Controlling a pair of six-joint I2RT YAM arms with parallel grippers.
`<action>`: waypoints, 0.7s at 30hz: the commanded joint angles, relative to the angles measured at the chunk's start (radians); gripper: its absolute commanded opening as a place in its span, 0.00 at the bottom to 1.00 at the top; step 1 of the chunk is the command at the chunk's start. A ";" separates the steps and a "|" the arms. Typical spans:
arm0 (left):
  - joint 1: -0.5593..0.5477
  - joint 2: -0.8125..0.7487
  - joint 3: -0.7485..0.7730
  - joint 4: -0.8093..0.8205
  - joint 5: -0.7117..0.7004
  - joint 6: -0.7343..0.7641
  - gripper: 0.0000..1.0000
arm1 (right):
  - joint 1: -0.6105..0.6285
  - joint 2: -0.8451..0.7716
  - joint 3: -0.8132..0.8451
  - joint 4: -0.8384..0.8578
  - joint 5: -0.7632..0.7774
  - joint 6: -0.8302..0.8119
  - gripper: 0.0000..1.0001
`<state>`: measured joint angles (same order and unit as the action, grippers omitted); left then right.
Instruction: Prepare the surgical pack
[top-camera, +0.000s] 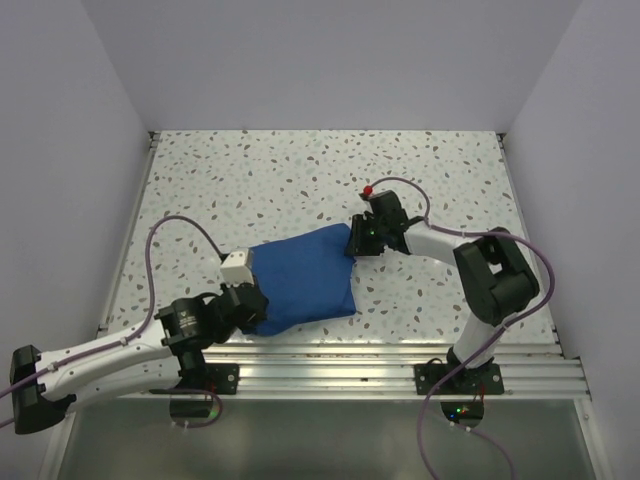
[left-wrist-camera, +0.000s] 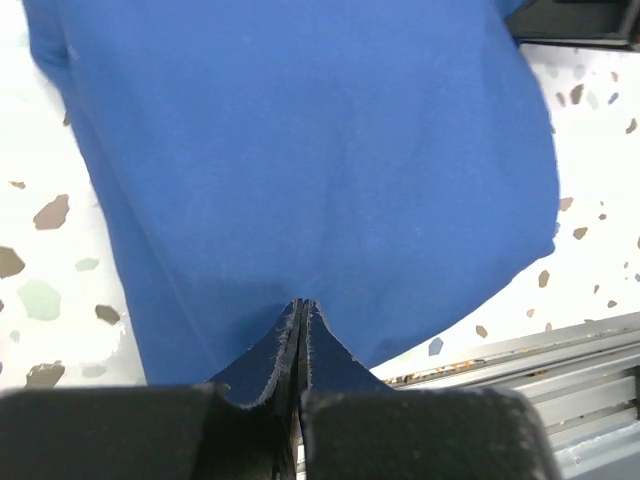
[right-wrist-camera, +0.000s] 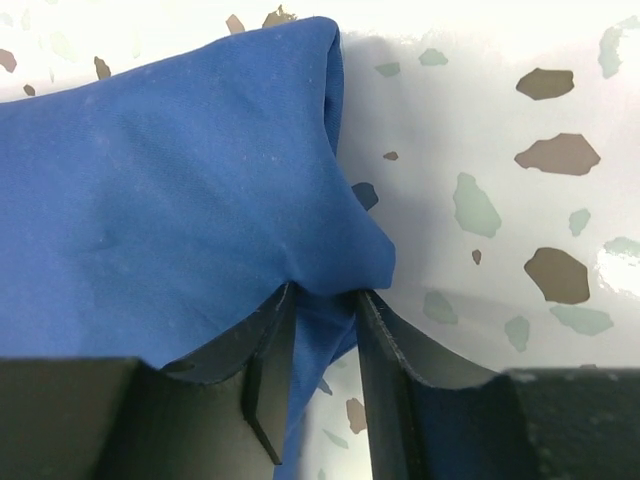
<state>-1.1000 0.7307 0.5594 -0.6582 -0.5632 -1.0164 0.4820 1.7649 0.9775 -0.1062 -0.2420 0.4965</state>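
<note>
The surgical pack shows as a royal-blue cloth drape (top-camera: 305, 275), folded into a bundle on the speckled table; whatever it covers is hidden. My left gripper (top-camera: 255, 305) is at the bundle's near-left corner. In the left wrist view its jaws (left-wrist-camera: 300, 302) are pressed together with the tips against the drape (left-wrist-camera: 300, 150); no fold shows between them. My right gripper (top-camera: 355, 243) is at the far-right corner. In the right wrist view a bunched fold of the drape (right-wrist-camera: 180, 180) fills the gap between the tips of that gripper (right-wrist-camera: 322, 292), and the cloth puckers there.
A ribbed metal rail (top-camera: 380, 355) runs along the table's near edge, just in front of the bundle, at the lower right of the left wrist view (left-wrist-camera: 560, 350). White walls close in the speckled table (top-camera: 300, 170) on three sides. Purple cables loop beside both arms.
</note>
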 joint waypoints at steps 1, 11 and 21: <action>0.002 -0.005 -0.024 -0.061 -0.017 -0.085 0.00 | 0.004 -0.054 -0.008 -0.029 -0.014 -0.019 0.36; 0.000 -0.039 -0.122 0.069 0.163 -0.108 0.00 | 0.004 -0.223 -0.045 -0.128 -0.014 -0.058 0.60; 0.000 0.078 -0.171 0.157 0.158 -0.123 0.00 | 0.007 -0.527 -0.273 -0.246 -0.210 -0.084 0.36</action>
<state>-1.0996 0.7815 0.4290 -0.5392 -0.4267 -1.1194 0.4843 1.3056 0.7712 -0.2665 -0.3473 0.4358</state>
